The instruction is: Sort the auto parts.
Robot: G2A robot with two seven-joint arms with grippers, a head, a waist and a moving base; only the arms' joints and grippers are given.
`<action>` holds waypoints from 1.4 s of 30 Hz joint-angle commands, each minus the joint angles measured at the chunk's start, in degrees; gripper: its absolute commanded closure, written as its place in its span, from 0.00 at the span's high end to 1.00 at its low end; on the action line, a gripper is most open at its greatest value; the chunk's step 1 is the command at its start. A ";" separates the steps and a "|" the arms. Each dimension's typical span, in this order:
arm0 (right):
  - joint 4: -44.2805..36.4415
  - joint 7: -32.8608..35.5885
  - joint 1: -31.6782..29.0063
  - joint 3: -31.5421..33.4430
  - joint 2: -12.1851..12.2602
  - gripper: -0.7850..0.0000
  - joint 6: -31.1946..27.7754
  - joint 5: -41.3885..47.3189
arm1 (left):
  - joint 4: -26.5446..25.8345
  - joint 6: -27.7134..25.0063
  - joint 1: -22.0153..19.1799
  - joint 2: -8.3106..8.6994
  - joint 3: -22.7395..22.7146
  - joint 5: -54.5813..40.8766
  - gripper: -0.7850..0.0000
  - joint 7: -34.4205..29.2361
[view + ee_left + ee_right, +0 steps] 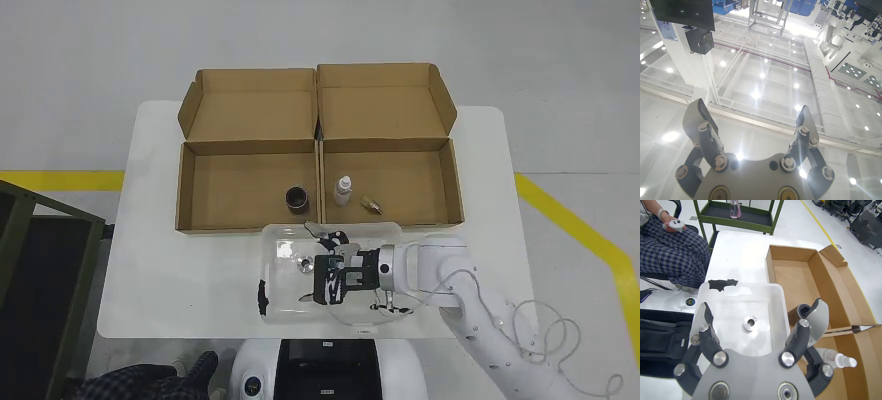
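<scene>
Fingers (707,313) of the right gripper (761,306) stand spread above the clear plastic bin (784,313), a small silver metal ring (749,323) lying on its floor, and the left gripper (752,105) is likewise parted.
</scene>
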 commanded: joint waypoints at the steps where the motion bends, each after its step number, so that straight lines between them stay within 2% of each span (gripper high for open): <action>1: 0.04 0.67 -0.58 -0.14 0.10 1.00 0.17 0.68 | 0.00 0.00 0.00 0.00 0.00 0.00 1.00 0.00; 10: 3.38 0.06 -1.15 -2.31 0.15 1.00 1.22 -0.29 | 0.00 0.00 0.00 0.00 0.00 0.00 1.00 0.00; 23: 11.19 -5.29 2.25 -7.39 -0.91 1.00 3.80 -4.60 | 0.00 0.00 0.00 0.00 0.00 0.00 1.00 0.00; 32: 15.52 -6.41 3.83 -8.81 -1.31 1.00 5.53 -6.93 | 0.00 0.00 0.00 0.00 0.00 0.00 1.00 0.00; 33: 15.83 -6.55 3.95 -8.89 -1.34 0.93 5.67 -7.16 | 0.00 0.00 0.00 0.00 0.00 0.00 1.00 0.00; 35: 16.30 -6.82 4.17 -9.11 -1.40 0.69 5.90 -7.54 | 0.00 0.00 0.00 0.00 0.00 0.00 1.00 0.00; 38: 17.18 -7.39 4.40 -9.66 -1.54 0.63 6.06 -7.77 | 0.00 0.00 0.00 0.00 0.00 0.00 1.00 0.00; 40: 17.97 -7.77 4.58 -10.04 -1.67 0.64 6.33 -7.83 | 0.00 0.00 0.00 0.00 0.00 0.00 1.00 0.00; 42: 18.74 -8.06 4.78 -10.38 -1.79 0.61 6.65 -7.93 | 0.00 0.00 0.00 0.00 0.00 0.00 1.00 0.00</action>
